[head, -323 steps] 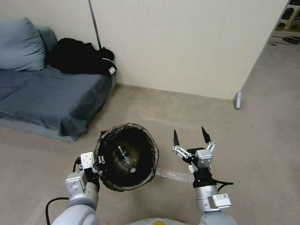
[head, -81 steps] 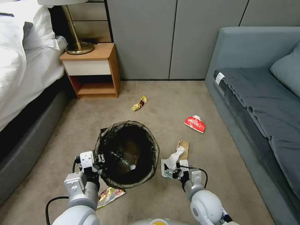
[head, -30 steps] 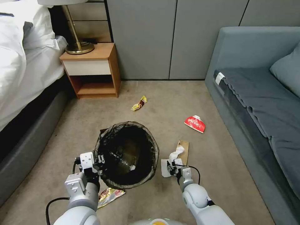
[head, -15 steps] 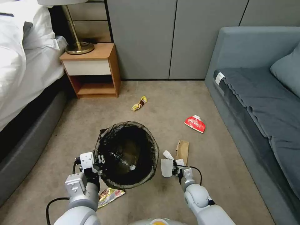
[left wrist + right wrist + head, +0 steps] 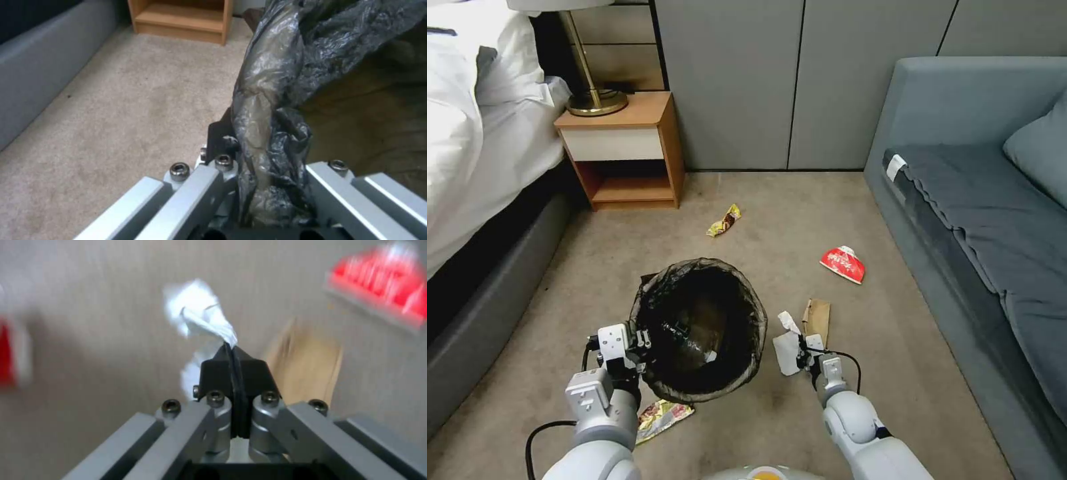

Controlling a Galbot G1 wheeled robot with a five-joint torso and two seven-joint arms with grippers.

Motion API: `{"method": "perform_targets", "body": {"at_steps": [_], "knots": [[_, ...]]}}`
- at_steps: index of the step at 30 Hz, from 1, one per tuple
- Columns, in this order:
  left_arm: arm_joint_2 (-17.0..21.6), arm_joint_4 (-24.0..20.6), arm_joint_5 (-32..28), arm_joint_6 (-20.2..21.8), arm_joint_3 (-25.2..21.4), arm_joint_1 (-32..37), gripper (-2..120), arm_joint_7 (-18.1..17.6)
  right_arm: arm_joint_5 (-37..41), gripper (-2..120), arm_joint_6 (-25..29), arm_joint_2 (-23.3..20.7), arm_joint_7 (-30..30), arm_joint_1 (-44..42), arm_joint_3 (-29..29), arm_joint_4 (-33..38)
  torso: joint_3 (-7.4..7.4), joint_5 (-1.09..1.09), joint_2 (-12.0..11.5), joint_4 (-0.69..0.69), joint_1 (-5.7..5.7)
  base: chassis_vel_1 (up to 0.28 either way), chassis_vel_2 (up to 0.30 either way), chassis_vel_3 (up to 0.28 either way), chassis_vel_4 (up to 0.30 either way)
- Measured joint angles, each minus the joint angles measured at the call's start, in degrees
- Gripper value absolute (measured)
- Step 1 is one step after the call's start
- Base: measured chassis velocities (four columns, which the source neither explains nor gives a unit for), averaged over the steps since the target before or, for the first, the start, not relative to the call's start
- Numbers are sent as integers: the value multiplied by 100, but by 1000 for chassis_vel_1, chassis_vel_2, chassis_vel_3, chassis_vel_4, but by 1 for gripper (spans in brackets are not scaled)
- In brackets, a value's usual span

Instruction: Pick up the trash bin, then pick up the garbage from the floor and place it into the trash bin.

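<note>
Your left gripper [image 5: 639, 341] pinches the trash bin [image 5: 698, 328] rim; your right gripper [image 5: 802, 348], fingers pressed together on the white tissue [image 5: 787, 347], seemingly holds it just beside the bin

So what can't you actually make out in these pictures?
- Bin contents: head view, dark bag hides them.
- Shiny wrapper: head view, partly hidden by the bin and left gripper.
- Red packet: right wrist view, blurred, print unreadable.
- Tissue in right gripper: blurred.
</note>
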Motion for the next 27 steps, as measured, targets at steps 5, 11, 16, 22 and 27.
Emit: {"method": "perform_targets", "body": {"at_steps": [5,11,16,22,27], "knots": [[20,60,-35,0,13,-22,0,-1,364,0,583,-120,-140,-201,97,1523,-1,-1,0,1,0,0,0,0,0],[55,145,-44,15,71,-37,0,0,844,0,1355,-332,-1196,-375,179,3171,-1,-2,0,1,0,0,0,0,0],[69,173,-44,24,89,-37,0,4,1238,0,1665,-536,-2076,-608,133,4073,-1,-2,0,1,0,0,0,0,0],[64,205,-40,30,114,-56,0,7,1386,0,1777,-727,-2807,-915,-36,4593,-1,-1,0,1,0,0,0,0,0],[53,210,-32,31,127,-58,0,8,1079,0,1838,-1068,-2888,-1130,-363,4398,-1,-1,0,1,0,0,0,0,0]]}}
